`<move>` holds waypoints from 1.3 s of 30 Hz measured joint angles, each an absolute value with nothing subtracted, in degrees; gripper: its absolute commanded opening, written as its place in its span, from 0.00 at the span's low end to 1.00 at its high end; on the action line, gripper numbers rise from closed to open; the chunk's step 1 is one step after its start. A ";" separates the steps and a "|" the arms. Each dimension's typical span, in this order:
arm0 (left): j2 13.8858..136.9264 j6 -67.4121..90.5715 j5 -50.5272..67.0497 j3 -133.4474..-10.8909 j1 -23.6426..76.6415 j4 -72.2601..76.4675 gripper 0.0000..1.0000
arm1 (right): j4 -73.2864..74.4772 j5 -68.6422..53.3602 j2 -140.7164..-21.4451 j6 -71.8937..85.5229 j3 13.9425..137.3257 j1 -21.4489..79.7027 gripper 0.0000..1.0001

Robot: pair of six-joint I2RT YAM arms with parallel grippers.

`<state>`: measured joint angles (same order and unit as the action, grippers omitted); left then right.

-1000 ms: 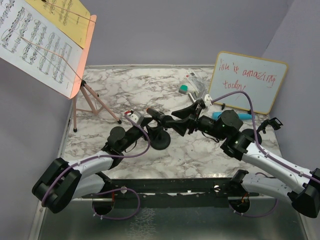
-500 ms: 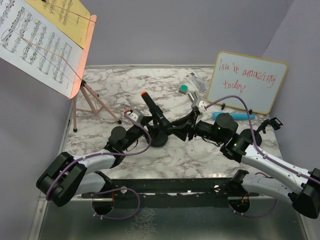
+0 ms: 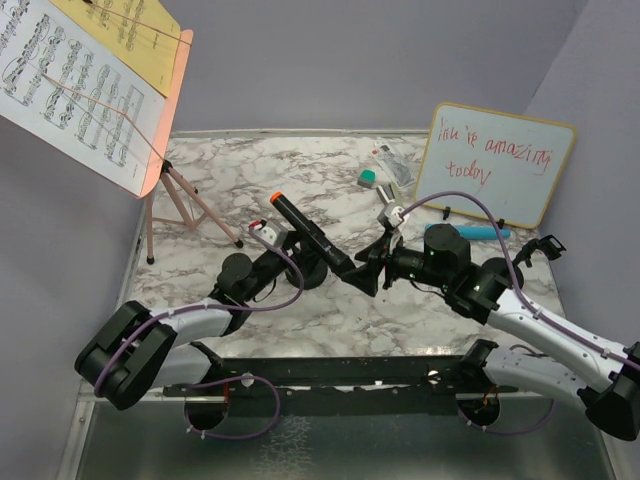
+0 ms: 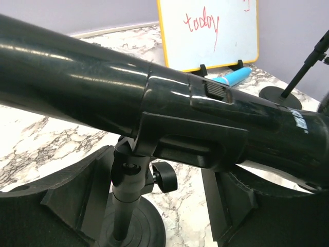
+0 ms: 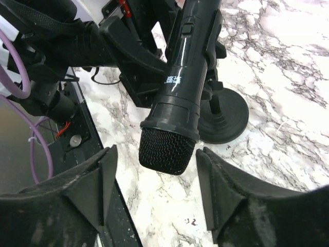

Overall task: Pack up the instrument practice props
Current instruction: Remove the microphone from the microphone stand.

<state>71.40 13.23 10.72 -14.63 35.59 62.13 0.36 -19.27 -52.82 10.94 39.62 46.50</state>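
On the marble table (image 3: 330, 322) stand the rack (image 3: 185, 205), a pole (image 5: 226, 122) and a whiteboard (image 3: 495, 165). A blue mic (image 3: 490, 232), eraser (image 3: 368, 179) and stapler (image 3: 390, 165) lie nearby.

I see a marbled white-and-grey counter (image 3: 250, 180) stretching out ahead of the right tool (image 3: 362, 274) to a plain lavender back wall (image 3: 350, 60). A thin metal rim (image 3: 300, 131) edges the counter where it meets that wall. Out past the left tool (image 3: 296, 252), a side wall (image 3: 60, 250) of the same colour closes things in. Beyond the right tool another wall (image 3: 600, 80) slants inward, and a whiteboard (image 3: 495, 160) stands near it. Behind both tools, the marble gives way to a dull grey metal sheet (image 3: 330, 445), crossed by a black rail (image 3: 350, 372). The light is soft and even, leaving only faint shadows on the marble.
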 measured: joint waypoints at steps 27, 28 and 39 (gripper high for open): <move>70.96 3.97 6.96 -15.53 35.31 59.86 0.65 | 29.52 -15.51 -83.44 7.40 79.94 46.48 0.78; 71.26 3.81 6.96 -15.77 35.31 59.86 0.63 | 30.04 -15.49 -84.16 7.01 80.18 46.48 0.77; 73.52 3.42 7.20 -16.82 35.31 60.34 0.23 | 35.44 -16.88 -90.02 2.94 83.18 46.48 0.32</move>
